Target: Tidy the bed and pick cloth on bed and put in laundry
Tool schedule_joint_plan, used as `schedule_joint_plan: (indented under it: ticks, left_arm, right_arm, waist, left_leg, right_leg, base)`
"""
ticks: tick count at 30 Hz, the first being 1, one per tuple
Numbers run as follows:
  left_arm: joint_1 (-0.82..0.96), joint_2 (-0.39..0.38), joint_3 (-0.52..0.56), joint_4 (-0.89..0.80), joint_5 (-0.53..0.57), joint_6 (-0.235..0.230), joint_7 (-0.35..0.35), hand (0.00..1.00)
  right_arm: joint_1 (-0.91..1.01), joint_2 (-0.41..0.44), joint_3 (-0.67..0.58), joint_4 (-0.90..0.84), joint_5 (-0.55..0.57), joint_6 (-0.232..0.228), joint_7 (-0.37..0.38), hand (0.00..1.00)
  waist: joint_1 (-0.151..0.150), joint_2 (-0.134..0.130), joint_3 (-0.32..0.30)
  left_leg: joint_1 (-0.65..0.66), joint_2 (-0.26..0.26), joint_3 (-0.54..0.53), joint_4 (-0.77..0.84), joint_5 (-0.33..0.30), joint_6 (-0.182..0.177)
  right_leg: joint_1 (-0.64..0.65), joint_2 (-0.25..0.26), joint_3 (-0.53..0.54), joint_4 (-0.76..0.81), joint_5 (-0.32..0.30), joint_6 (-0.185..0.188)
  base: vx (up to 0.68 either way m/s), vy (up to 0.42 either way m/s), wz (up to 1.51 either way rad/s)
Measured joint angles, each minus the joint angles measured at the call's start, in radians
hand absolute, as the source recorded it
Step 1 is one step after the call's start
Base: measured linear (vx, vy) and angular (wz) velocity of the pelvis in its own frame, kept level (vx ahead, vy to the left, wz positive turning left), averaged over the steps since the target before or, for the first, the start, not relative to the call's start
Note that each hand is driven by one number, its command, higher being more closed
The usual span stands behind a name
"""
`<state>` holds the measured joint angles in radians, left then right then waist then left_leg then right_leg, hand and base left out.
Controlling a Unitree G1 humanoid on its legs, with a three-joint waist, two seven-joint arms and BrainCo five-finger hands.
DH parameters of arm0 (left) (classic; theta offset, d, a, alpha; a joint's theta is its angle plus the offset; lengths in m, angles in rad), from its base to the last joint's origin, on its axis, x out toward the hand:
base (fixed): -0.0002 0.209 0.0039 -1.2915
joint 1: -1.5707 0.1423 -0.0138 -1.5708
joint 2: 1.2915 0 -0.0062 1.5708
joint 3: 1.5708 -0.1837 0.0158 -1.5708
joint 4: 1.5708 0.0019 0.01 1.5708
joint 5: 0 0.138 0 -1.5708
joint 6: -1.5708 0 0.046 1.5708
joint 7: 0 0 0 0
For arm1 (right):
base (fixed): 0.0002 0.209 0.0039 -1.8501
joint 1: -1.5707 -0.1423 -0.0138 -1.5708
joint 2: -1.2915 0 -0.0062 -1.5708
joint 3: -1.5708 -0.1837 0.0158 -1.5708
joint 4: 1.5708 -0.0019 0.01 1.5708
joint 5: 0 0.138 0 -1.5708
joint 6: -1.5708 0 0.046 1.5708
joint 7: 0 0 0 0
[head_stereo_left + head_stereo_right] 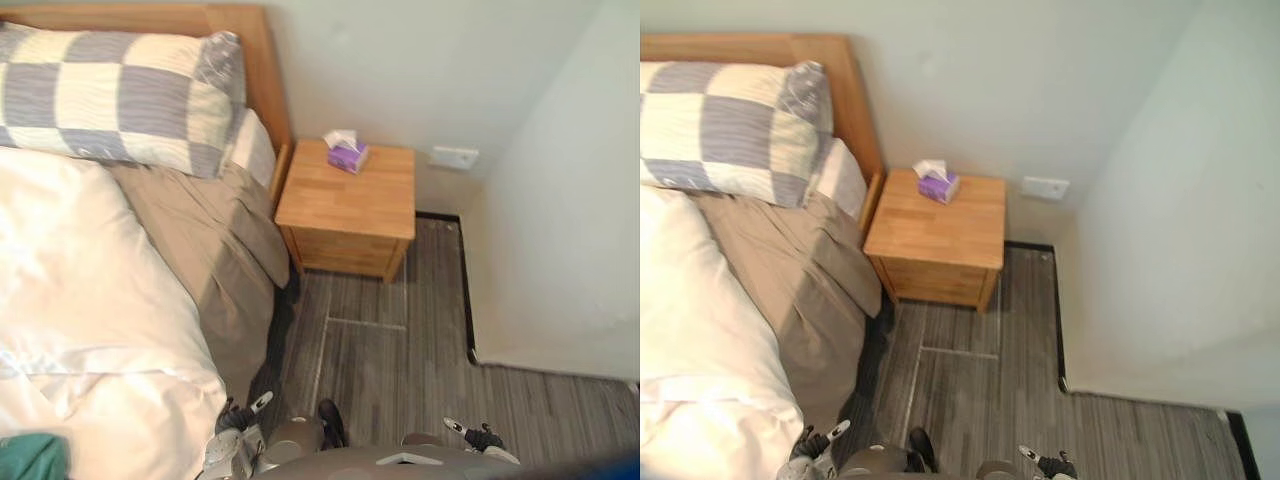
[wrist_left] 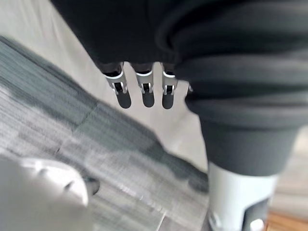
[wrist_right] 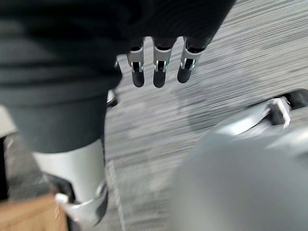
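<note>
Hanging low at the near edge of the head views, just off the side of the bed: left hand, fingers straight and loose, a little apart, gripping nothing, with grey plank floor beneath. Much alike on the other side, well apart from it: right hand, fingers straight, empty, over that floor too.

Lying at the nearest corner of the bed, on top of the bedding: teal cloth, partly cut off by the picture's edge, near the left hand yet not touching it.

Covering most of the near mattress, a rumpled white duvet. Beside it, towards the floor, a tan sheet laid bare and draping over the bed's side.

Farther up, resting across the head of the bed: a big pillow in grey and cream checks, with a white pillow poking out from under it at the edge. Behind both, a wooden headboard against the pale wall.

Standing on the floor just beside the bed's head: a wooden nightstand, bearing a purple tissue box near its back edge, one white tissue sticking up. Past it, low on the wall, a white socket plate.
</note>
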<state>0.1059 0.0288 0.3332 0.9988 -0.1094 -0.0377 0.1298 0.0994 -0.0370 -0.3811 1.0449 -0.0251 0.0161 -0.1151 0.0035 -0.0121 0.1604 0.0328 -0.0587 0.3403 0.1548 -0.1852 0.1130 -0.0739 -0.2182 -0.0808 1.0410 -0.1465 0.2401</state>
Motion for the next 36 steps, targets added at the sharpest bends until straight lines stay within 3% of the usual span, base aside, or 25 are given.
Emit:
schedule_joint_plan:
  ticks: [1,3,5,6,7,8,10,11,13,15,17,19,21,22,23,24,25,27,30,36]
  left_arm:
    - [0.003,0.008,-0.032,0.004,0.003,0.008,0.0,0.0]
    - [0.004,0.009,-0.054,0.004,0.003,0.007,0.0,0.0]
    - [0.004,0.005,-0.055,0.005,0.003,0.005,0.0,0.0]
    - [0.005,0.002,-0.053,0.004,0.003,0.004,0.0,0.0]
    - [0.002,-0.006,-0.035,-0.003,0.003,0.0,0.0,0.0]
    - [-0.008,-0.013,-0.009,-0.015,0.003,-0.004,0.0,0.0]
    - [0.005,-0.07,0.029,-0.062,0.014,-0.011,0.0,0.0]
    - [0.013,-0.085,0.03,-0.067,0.021,-0.012,0.0,0.0]
    - [0.011,-0.091,0.022,-0.073,0.026,-0.013,-0.001,0.0]
    - [0.01,-0.1,0.022,-0.085,0.04,-0.014,-0.001,0.0]
    - [0.015,-0.094,0.021,-0.107,0.042,-0.017,-0.001,0.0]
    - [0.021,-0.092,0.018,-0.12,0.041,-0.018,0.0,0.0]
    - [0.04,-0.078,0.019,-0.143,0.025,-0.018,0.001,0.0]
    - [0.033,-0.083,0.019,-0.15,0.022,-0.017,0.002,0.0]
    - [0.039,-0.093,0.025,-0.151,0.018,-0.019,0.002,0.0]
    - [0.057,-0.074,0.028,-0.158,0.021,-0.023,0.002,0.0]
    - [0.049,-0.065,0.024,-0.145,0.021,-0.017,0.001,0.0]
    - [0.054,-0.079,0.024,-0.139,0.021,-0.014,0.0,0.0]
    - [0.055,-0.1,0.028,-0.123,0.02,-0.016,0.0,0.0]
    - [0.055,-0.078,0.02,-0.099,0.02,-0.011,0.0,0.0]
  right_arm:
    - [-0.006,-0.013,0.005,0.0,0.0,0.0,0.001,0.0]
    - [-0.006,-0.016,0.005,-0.005,0.001,-0.001,0.0,0.0]
    - [-0.007,-0.017,0.01,-0.007,0.001,-0.002,-0.002,0.0]
    - [-0.005,-0.016,0.016,-0.008,0.001,-0.002,-0.002,0.0]
    - [-0.004,-0.006,0.033,-0.016,0.001,-0.002,-0.003,0.0]
    - [0.022,0.009,0.039,-0.029,0.001,-0.001,-0.003,0.0]
    - [0.046,-0.014,0.054,-0.068,0.0,-0.001,-0.007,0.0]
    - [0.054,-0.017,0.075,-0.087,0.001,-0.002,-0.007,0.0]
    - [0.064,-0.022,0.081,-0.085,0.0,0.0,-0.007,0.0]
    - [0.074,-0.026,0.087,-0.087,-0.002,0.001,-0.008,0.0]
    - [0.075,-0.026,0.118,-0.087,-0.003,0.002,-0.008,0.0]
    - [0.076,-0.015,0.12,-0.085,-0.031,0.004,-0.007,0.0]
    - [0.075,0.002,0.12,-0.086,-0.039,0.005,-0.006,0.0]
    - [0.075,-0.001,0.12,-0.087,-0.039,0.005,-0.005,0.0]
    - [0.072,-0.009,0.126,-0.109,-0.039,0.005,-0.004,0.0]
    - [0.074,0.008,0.148,-0.127,-0.039,0.003,-0.006,0.0]
    - [0.068,0.009,0.136,-0.128,-0.039,0.003,-0.007,0.0]
    - [0.084,0.006,0.11,-0.135,-0.039,0.006,-0.008,0.0]
    - [0.092,-0.001,0.092,-0.132,-0.039,0.014,-0.007,0.0]
    - [0.093,0.021,0.058,-0.099,-0.04,0.016,-0.007,0.0]
  waist:
    - [-0.003,0.017,0.009]
    - [-0.011,0.025,0.012]
    - [-0.014,0.03,0.016]
    - [-0.014,0.029,0.015]
    - [-0.014,0.014,0.014]
    - [-0.012,-0.006,0.021]
    - [0.011,0.034,0.012]
    - [0.012,0.038,0.01]
    - [0.004,0.043,0.007]
    - [0.01,0.048,-0.003]
    - [0.011,0.033,-0.01]
    - [0.019,0.014,-0.018]
    - [0.022,-0.014,-0.017]
    - [0.021,0.004,-0.007]
    - [0.014,0.014,-0.01]
    - [0.022,-0.031,-0.021]
    - [0.015,-0.016,-0.015]
    - [0.004,0.001,-0.027]
    - [0.012,0.028,-0.045]
    - [0.005,0.001,-0.055]
  left_leg:
    - [0.067,0.012,-0.06,-0.033,0.0,-0.001]
    - [0.107,0.036,-0.135,-0.036,0.001,-0.001]
    - [0.127,0.076,-0.221,-0.032,-0.002,-0.008]
    - [0.123,0.086,-0.248,-0.028,-0.006,-0.031]
    - [0.117,0.095,-0.299,-0.011,-0.037,-0.079]
    - [0.084,0.101,-0.356,0.058,-0.104,-0.143]
    - [0.024,0.144,-0.365,0.159,-0.111,-0.153]
    - [0.033,0.146,-0.389,0.147,-0.11,-0.154]
    - [0.045,0.151,-0.43,0.132,-0.1,-0.164]
    - [0.029,0.166,-0.465,0.133,-0.07,-0.178]
    - [-0.003,0.165,-0.482,0.136,-0.027,-0.184]
    - [-0.04,0.165,-0.451,0.158,0.018,-0.206]
    - [-0.07,0.183,-0.353,0.207,0.062,-0.196]
    - [-0.073,0.202,-0.326,0.218,0.066,-0.196]
    - [-0.081,0.233,-0.269,0.233,0.062,-0.201]
    - [-0.086,0.233,-0.156,0.244,0.057,-0.2]
    - [-0.083,0.272,-0.065,0.251,0.037,-0.181]
    - [-0.067,0.286,0.058,0.215,0.031,-0.174]
    - [-0.047,0.252,0.076,0.109,0.035,-0.173]
    - [0.042,0.163,0.087,-0.096,0.132,-0.165]
  right_leg:
    - [-0.048,-0.004,-0.046,-0.012,-0.071,-0.067]
    - [-0.103,0.017,-0.041,-0.124,-0.123,-0.11]
    - [-0.15,0.077,0.057,-0.348,-0.132,-0.129]
    - [-0.151,0.096,0.111,-0.433,-0.125,-0.123]
    - [-0.142,0.119,0.236,-0.597,-0.108,-0.11]
    - [-0.129,0.127,0.3,-0.639,-0.065,-0.116]
    - [-0.111,0.171,0.258,-0.589,-0.144,-0.113]
    - [-0.1,0.166,0.219,-0.54,-0.183,-0.163]
    - [-0.064,0.137,0.131,-0.507,-0.196,-0.187]
    - [-0.014,0.133,0.058,-0.51,-0.198,-0.187]
    - [0.029,0.121,0.015,-0.537,-0.196,-0.189]
    - [0.081,0.101,-0.052,-0.573,-0.194,-0.192]
    - [0.11,0.085,-0.12,-0.504,-0.177,-0.183]
    - [0.074,0.088,-0.123,-0.424,-0.151,-0.172]
    - [0.037,0.084,-0.115,-0.421,-0.2,-0.185]
    - [0.052,0.04,-0.081,-0.627,-0.154,-0.185]
    - [0.08,0.046,-0.122,-0.638,-0.154,-0.179]
    - [0.099,0.041,-0.153,-0.664,-0.15,-0.171]
    - [0.12,0.038,-0.176,-0.719,-0.129,-0.147]
    - [0.116,-0.001,-0.177,-0.742,-0.105,-0.14]
  base:
    - [0.34,-0.068,0.94]
    - [0.4,-0.237,1.34]
    - [0.33,-0.351,1.38]
    - [0.19,-0.32,1.39]
    - [0.23,-0.431,1.78]
    - [0.22,-0.446,1.64]
    - [0.25,-0.457,1.41]
    - [0.27,-0.411,1.28]
    - [0.22,-0.28,1.48]
    - [0.17,-0.224,1.72]
    - [0.13,-0.146,1.7]
    - [0.1,-0.085,1.63]
    - [0.07,-0.117,1.4]
    - [0.01,-0.087,0.99]
    - [-0.01,-0.009,0.54]
    - [-0.01,-0.084,0.58]
    - [0.02,-0.075,0.49]
    - [0.04,-0.014,0.56]
    - [0.05,0.107,0.4]
    - [-0.01,0.061,0.02]
